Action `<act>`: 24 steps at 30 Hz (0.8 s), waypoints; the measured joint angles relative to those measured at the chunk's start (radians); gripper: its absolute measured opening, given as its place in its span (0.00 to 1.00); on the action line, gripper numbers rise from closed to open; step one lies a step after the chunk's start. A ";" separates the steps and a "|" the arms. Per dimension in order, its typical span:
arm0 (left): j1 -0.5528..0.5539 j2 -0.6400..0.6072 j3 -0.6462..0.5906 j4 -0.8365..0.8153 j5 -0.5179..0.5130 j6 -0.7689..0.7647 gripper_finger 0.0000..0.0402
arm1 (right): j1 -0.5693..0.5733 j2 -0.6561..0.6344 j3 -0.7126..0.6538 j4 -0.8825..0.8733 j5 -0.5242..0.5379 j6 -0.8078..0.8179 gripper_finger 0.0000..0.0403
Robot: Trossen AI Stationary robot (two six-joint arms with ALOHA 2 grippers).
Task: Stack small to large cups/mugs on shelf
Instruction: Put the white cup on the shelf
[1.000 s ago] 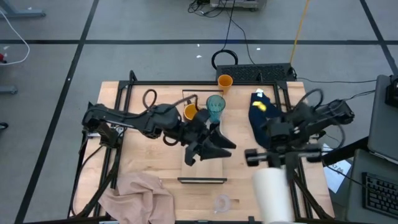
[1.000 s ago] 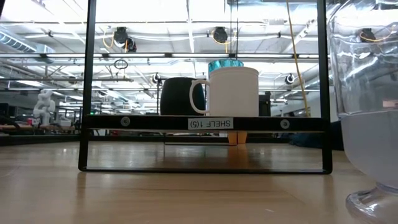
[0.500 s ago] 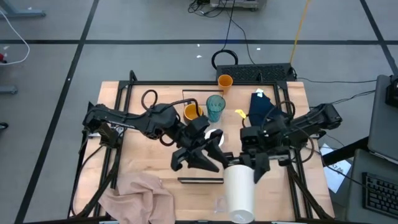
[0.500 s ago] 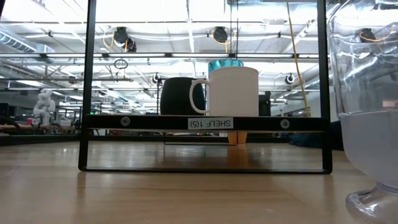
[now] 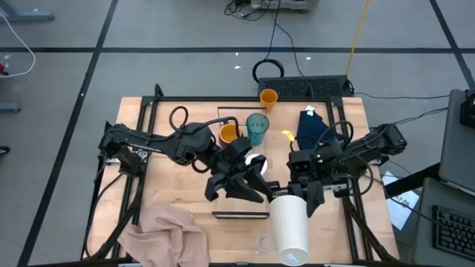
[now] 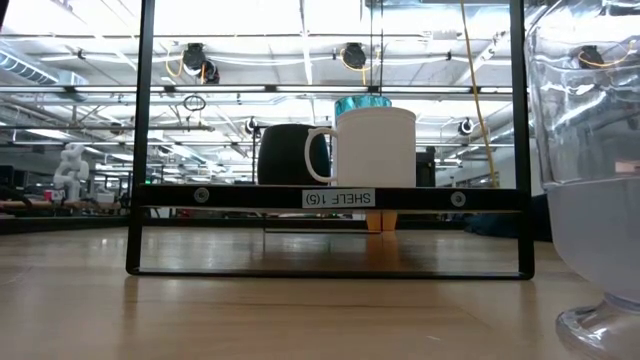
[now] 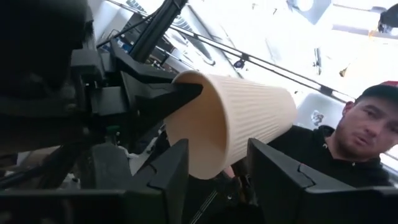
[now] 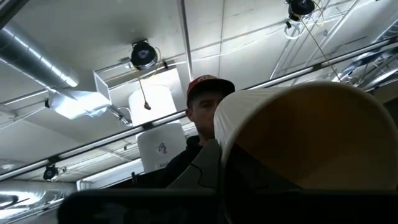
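My right gripper (image 5: 300, 194) is shut on the beige ribbed cup (image 5: 291, 226), which it carries high over the table's near right part, just right of the shelf (image 5: 245, 206). My left gripper (image 5: 234, 193) is open above the shelf's near half; in its wrist view the beige cup (image 7: 233, 127) shows beyond its fingers. The dark mug with the orange inside (image 5: 228, 133), the teal tumbler (image 5: 257, 127) and the white mug (image 5: 256, 162) stand on the shelf. The small orange cup (image 5: 268, 96) stands on the table at the far edge. The tiny clear glass (image 5: 265, 242) stands at the near edge. My right gripper holds the beige cup by its wide rim (image 7: 186, 109), with one finger inside the mouth (image 8: 261, 177) and one outside the wall (image 8: 202, 165). The cup is lifted clear and lies nearly on its side, its narrow base pointing toward the table's near edge.
A pink cloth (image 5: 167, 230) lies at the near left corner and a dark blue cloth (image 5: 312, 130) at the far right. A black frame (image 5: 148, 111) runs around the table. A person (image 7: 360, 134) stands at the table's near side.
My right gripper has carried the beige cup toward the table's left, from the right edge to just beside the shelf's near end. My left gripper has drawn back a little toward the near edge, away from the white mug.
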 joint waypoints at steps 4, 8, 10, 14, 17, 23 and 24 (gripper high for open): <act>0.001 0.000 0.000 0.009 -0.005 -0.044 0.38 | -0.002 0.000 0.000 0.000 -0.001 -0.004 0.00; 0.002 0.000 0.000 0.025 -0.008 -0.086 0.38 | -0.003 0.000 0.000 0.000 -0.005 -0.006 0.00; 0.002 0.000 0.000 0.026 -0.008 -0.085 0.38 | -0.003 0.000 0.000 0.000 -0.009 -0.006 0.00; 0.001 0.000 0.000 0.028 -0.013 -0.071 0.38 | -0.003 0.000 0.001 0.000 -0.020 -0.011 0.00; 0.002 0.000 0.000 0.027 -0.013 -0.082 0.38 | -0.009 0.000 0.001 -0.005 -0.026 -0.030 0.00; 0.025 -0.009 0.000 -0.049 0.013 -0.044 0.36 | -0.032 -0.001 0.001 -0.027 -0.057 -0.048 0.00; 0.030 -0.016 0.000 -0.077 0.018 -0.040 0.35 | -0.038 -0.001 -0.004 -0.028 -0.058 -0.052 0.00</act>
